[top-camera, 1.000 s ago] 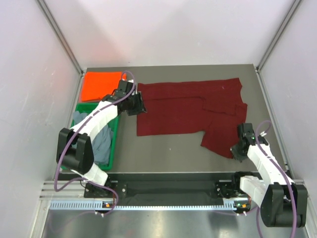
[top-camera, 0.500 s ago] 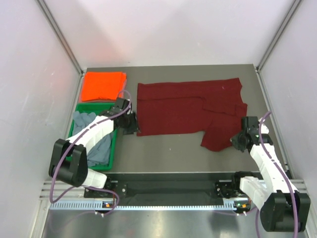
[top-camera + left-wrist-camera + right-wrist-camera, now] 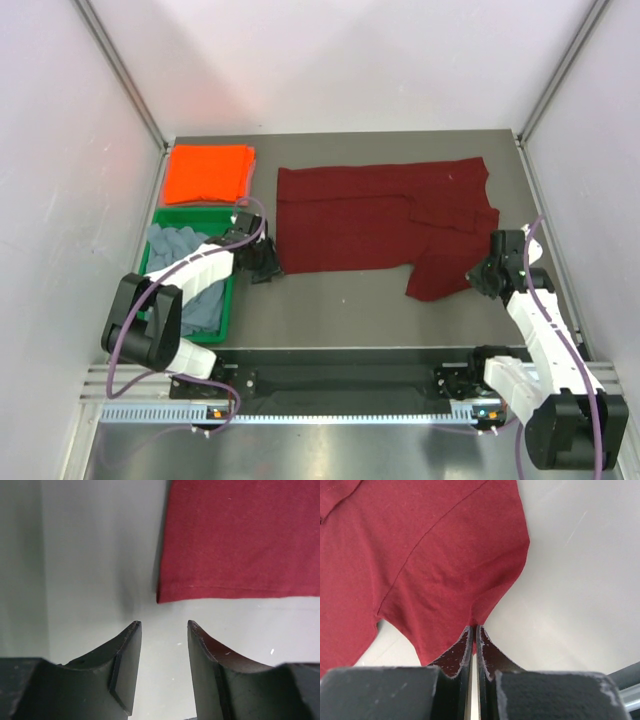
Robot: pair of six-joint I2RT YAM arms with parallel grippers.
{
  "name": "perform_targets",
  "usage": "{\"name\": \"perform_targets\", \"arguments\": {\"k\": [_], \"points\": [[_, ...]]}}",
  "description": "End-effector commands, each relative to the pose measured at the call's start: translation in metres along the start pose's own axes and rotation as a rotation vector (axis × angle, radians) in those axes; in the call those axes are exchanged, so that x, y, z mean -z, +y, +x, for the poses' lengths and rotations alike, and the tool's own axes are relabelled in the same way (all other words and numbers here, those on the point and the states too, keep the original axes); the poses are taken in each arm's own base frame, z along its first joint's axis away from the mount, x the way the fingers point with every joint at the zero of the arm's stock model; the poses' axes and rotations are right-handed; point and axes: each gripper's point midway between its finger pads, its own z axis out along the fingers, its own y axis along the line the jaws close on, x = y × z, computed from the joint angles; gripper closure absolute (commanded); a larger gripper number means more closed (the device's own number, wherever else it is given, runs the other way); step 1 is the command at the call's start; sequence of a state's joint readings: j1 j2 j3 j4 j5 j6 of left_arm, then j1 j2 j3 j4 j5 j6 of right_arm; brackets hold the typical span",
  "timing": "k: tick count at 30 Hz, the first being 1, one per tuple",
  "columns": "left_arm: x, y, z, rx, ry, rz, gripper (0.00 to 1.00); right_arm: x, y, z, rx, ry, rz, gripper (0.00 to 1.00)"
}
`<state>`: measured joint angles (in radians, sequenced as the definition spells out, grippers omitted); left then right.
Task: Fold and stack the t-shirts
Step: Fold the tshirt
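The maroon t-shirt is lying spread flat across the middle of the grey counter, plain soft cloth with a stitched hem along its edges. One sleeve is folded in over the body, and the other is lying out toward the near right. The right tool is pinching that near-right sleeve at its edge. In the right wrist view its fingers are pressed together with a sliver of red cloth between the tips.

The left tool is sitting low just short of the shirt's near-left corner. Its fingers are standing apart with bare counter between them, not touching the cloth.

The orange t-shirt is lying folded into a neat square at the far left corner of the counter. Just in front of it, the grey-blue t-shirt is lying crumpled in the green tray, partly hidden under the left arm.
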<state>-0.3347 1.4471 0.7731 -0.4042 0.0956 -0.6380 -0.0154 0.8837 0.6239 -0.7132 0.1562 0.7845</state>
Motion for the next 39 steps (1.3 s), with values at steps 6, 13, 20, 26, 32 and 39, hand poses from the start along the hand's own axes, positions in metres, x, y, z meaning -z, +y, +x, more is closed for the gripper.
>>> {"name": "perform_targets", "arguments": {"k": [6, 13, 20, 26, 32, 39], "points": [[-0.015, -0.003, -0.016, 0.007, -0.053, 0.001, 0.54, 0.012, 0.019, -0.023, 0.008, -0.066, -0.073, 1.0], [-0.018, -0.01, -0.026, -0.016, -0.067, 0.02, 0.62, 0.021, 0.023, -0.033, 0.005, -0.105, -0.089, 1.0], [-0.006, -0.016, -0.037, -0.033, -0.079, 0.008, 1.0, 0.031, 0.031, -0.047, 0.058, -0.151, -0.121, 1.0], [0.005, -0.026, -0.046, -0.033, -0.081, 0.026, 1.0, 0.038, 0.038, -0.067, 0.071, -0.241, -0.141, 1.0], [0.01, -0.022, -0.054, -0.015, -0.104, -0.023, 1.0, 0.039, 0.046, -0.077, 0.092, -0.266, -0.157, 1.0], [0.008, -0.034, -0.069, -0.006, -0.099, -0.016, 1.0, 0.047, 0.059, -0.102, 0.169, -0.325, -0.153, 1.0]]}}
